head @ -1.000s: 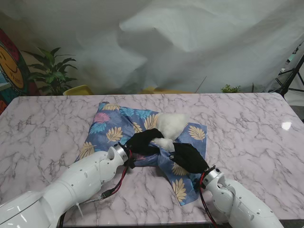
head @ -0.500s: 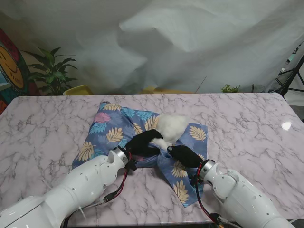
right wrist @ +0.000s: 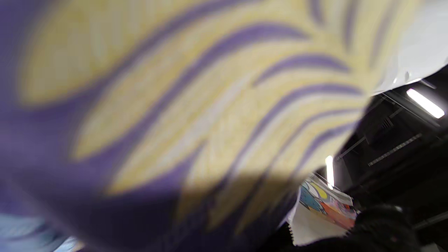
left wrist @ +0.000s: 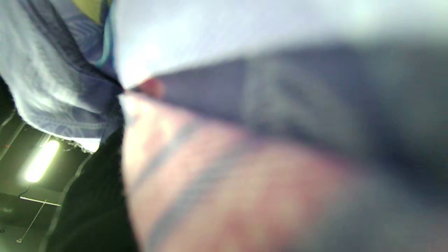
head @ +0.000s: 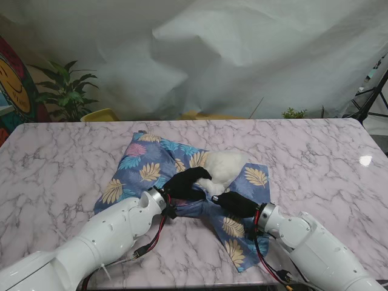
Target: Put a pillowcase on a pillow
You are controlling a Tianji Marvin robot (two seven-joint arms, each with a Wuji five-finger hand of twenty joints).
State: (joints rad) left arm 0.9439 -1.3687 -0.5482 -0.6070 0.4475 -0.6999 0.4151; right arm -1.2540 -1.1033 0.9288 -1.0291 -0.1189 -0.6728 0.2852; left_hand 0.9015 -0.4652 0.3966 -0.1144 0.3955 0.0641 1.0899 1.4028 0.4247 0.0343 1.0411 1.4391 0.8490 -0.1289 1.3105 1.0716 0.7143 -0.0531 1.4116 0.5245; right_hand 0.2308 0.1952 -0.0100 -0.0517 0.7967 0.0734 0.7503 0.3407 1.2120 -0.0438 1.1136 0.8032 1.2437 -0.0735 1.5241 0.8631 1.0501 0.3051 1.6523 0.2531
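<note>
So the white fluffy pillow (head: 223, 167) is seen poking out at 1 o'clock from the left hand (head: 185, 182), half-sheathed in the blue leaf-print fabric pillowcase (head: 151, 167) mid-worktop, whose mouth edge is gripped by the left and right hand (head: 235, 204).

left robot hand (head: 185, 183): fingers closed, gripping | right robot hand (head: 235, 204): fingers closed, gripping
</note>
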